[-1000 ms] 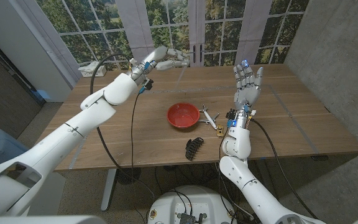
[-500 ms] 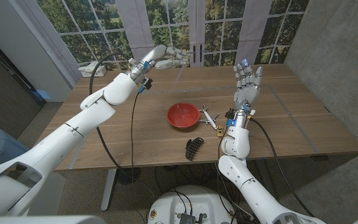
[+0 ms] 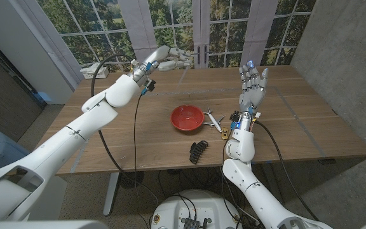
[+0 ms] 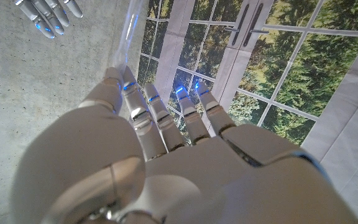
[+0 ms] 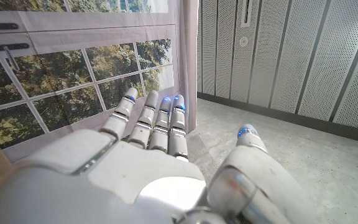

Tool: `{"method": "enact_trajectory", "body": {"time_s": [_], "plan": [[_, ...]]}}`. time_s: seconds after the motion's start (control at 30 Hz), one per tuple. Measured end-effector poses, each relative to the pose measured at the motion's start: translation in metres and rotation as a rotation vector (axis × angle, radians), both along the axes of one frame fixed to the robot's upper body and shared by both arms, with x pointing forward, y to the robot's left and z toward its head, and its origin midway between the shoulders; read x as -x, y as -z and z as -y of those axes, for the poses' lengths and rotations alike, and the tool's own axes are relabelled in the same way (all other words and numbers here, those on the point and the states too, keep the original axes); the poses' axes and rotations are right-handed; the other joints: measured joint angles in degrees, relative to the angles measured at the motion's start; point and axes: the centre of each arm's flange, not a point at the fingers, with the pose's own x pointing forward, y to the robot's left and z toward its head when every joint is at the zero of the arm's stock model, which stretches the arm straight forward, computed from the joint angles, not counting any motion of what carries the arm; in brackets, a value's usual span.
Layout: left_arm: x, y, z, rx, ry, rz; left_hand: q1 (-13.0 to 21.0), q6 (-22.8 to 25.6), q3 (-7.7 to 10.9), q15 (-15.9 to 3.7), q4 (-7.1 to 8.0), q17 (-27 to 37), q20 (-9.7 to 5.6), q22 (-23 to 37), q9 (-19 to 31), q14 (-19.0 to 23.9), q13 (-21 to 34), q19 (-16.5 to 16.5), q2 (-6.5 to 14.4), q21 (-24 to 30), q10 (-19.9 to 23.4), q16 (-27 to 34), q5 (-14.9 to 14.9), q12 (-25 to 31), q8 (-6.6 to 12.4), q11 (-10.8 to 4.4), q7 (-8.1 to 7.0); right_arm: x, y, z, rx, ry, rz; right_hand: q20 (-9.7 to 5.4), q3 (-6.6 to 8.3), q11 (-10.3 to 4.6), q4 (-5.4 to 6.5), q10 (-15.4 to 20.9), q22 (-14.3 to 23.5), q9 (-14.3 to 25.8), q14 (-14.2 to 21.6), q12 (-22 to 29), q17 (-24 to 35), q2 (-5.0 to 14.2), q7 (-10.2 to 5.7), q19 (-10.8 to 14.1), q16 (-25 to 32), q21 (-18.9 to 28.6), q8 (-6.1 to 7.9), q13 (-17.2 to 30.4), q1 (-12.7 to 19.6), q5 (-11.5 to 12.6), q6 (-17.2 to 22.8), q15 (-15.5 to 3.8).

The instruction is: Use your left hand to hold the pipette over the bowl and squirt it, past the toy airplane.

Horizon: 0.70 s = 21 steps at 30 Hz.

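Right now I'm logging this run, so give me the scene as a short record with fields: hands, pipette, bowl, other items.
left hand: raised at the table's far side, holding the pipette
pipette: clear tube between the fingers, not over the bowl
right hand: raised, fingers spread, holding nothing
bowl: red, mid-table
toy airplane: just right of the bowl
clip: black, near the front edge

Far windows (image 3: 189,25) printed on a curtain; table (image 3: 310,121) evenly lit, shadows soft and faint. Head view bowed at edges. Wrist views: near hands soft-focus, blue fingertip lights glowing
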Motion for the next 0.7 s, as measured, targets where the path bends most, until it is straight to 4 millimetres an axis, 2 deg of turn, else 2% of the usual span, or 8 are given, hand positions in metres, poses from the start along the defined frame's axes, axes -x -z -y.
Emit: {"method": "enact_trajectory", "body": {"time_s": [0.37, 0.7], "plan": [[-0.0015, 0.0007, -0.0005, -0.004, 0.006, -0.01, -0.02, -0.86, -0.79, 0.0, 0.31, 0.0, 0.0, 0.0, 0.0, 0.0, -0.01, 0.0, -0.02, 0.0, 0.0, 0.0, -0.01, 0.0, -1.07, 0.0, -0.86, -0.0004, 0.0009, -0.0005, -0.003, 0.006, -0.003, 0.0, -0.24, -0.2, -0.24, 0.2, 0.0, 0.0, 0.19, 0.0, 0.01, 0.0, 0.0, 0.01, -0.41, 0.02, 0.0, -0.27, 0.0, 0.0, 0.0, 0.2], [-0.0014, -0.0004, -0.0006, -0.01, 0.01, -0.013, -0.93, -1.5, -1.68, 0.0, 0.54, -0.01, 0.01, 0.01, 0.01, 0.0, -0.01, 0.0, -1.51, 0.0, -0.11, 0.0, -0.01, -0.22, -1.42, -0.11, -1.81, 0.0001, 0.0018, -0.0007, -0.008, 0.01, 0.0, -0.01, 0.0, -0.41, -0.47, 0.41, 0.0, 0.0, 0.19, 0.0, 0.01, -0.01, 0.0, 0.01, -0.41, 0.03, -0.44, -0.53, 0.0, 0.0, -0.01, 0.2]]}}
